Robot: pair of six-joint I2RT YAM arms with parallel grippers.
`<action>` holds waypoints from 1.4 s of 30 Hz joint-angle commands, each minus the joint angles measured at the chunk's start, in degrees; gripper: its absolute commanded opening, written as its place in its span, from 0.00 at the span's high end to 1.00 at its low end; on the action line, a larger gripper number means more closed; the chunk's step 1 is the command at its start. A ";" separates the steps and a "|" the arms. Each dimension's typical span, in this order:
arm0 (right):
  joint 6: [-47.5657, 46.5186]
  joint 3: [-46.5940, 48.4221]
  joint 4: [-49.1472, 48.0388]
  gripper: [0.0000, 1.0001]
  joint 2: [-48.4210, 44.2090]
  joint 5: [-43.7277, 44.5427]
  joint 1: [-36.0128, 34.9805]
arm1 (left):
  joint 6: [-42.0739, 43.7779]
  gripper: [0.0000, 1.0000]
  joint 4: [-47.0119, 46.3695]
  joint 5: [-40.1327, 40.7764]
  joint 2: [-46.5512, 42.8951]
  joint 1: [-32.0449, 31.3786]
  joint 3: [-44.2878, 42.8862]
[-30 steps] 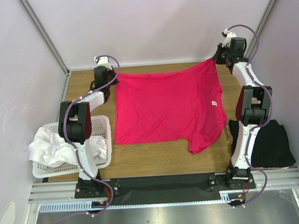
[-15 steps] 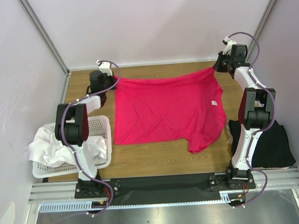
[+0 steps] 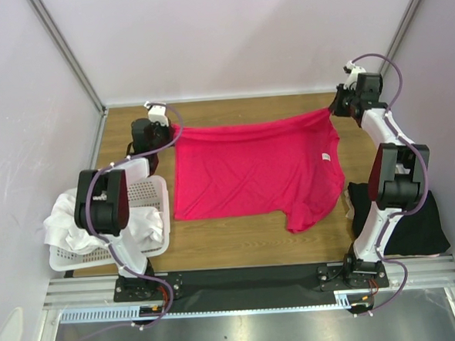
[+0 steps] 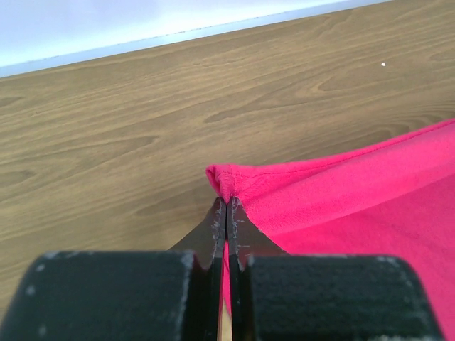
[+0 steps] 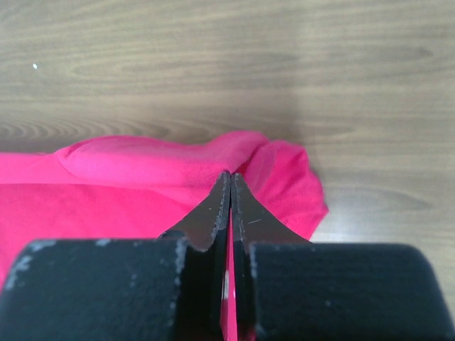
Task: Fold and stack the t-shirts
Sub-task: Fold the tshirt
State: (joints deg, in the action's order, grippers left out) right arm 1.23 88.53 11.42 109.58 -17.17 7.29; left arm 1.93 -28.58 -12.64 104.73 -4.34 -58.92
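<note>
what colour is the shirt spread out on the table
Bright crimson-pink; the shirt shows best in the top external view.

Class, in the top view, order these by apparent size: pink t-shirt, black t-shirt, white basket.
Largest: pink t-shirt.
Then white basket and black t-shirt: they look alike and both are partly covered, so unranked.

Crimson-pink t-shirt (image 3: 254, 169), black t-shirt (image 3: 420, 220), white t-shirts (image 3: 70, 220), white basket (image 3: 145, 192), wood-grain table (image 3: 240, 243)

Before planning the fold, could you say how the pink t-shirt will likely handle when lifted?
Probably floppy: the pink t-shirt wrinkles and its far edge dips between the left fingers and right fingers. Likely light, since a thin pinch at each corner holds it.
</note>
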 commanded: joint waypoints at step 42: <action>5.00 -8.82 8.45 0.08 -13.34 1.78 0.71 | -4.10 0.02 9.33 -0.12 -14.82 -1.71 0.13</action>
State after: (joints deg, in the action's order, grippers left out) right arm 3.09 75.79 20.73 99.46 -14.92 8.45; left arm 2.35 -16.95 -16.71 92.31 -4.64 -54.41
